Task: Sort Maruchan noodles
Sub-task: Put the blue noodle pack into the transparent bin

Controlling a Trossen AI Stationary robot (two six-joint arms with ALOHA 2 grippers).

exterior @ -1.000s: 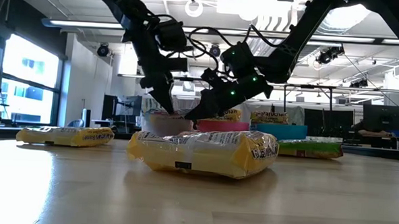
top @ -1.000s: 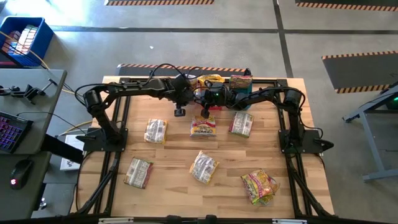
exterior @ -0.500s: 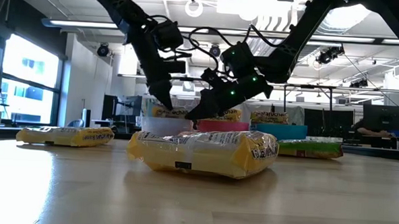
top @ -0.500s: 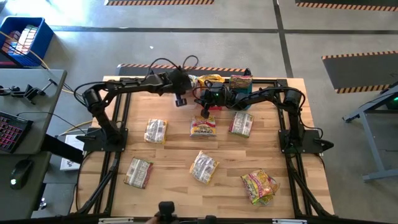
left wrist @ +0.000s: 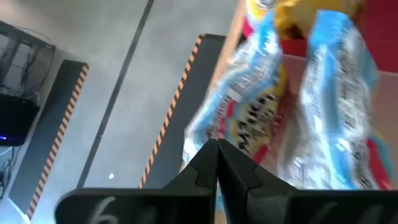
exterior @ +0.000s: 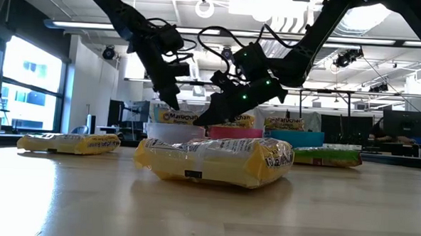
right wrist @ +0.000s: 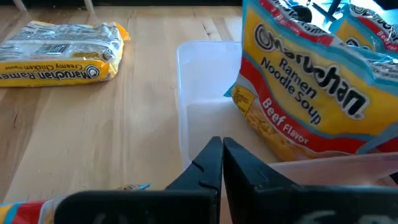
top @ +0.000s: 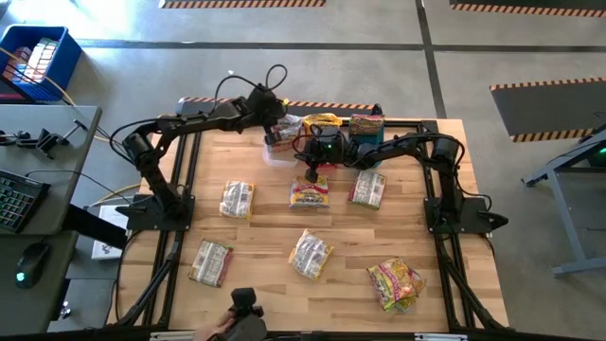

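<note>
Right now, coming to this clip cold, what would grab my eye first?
Both dark arms crowd the table's far edge, the shut left gripper and shut right gripper side by side by the bins stuffed with Maruchan packets. In the low view one yellow packet looms closest. More packets, such as a reddish-green one, lie scattered across the wooden table.

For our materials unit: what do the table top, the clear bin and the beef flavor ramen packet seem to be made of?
Table top: looks like pale wood planks with a matte finish; grain lines and board seams show.
Clear bin: probably translucent plastic, smooth and slightly frosted; the wood shows faintly through it.
Beef flavor ramen packet: seemingly thin glossy plastic film, printed; it is crinkled and catches the light.
</note>
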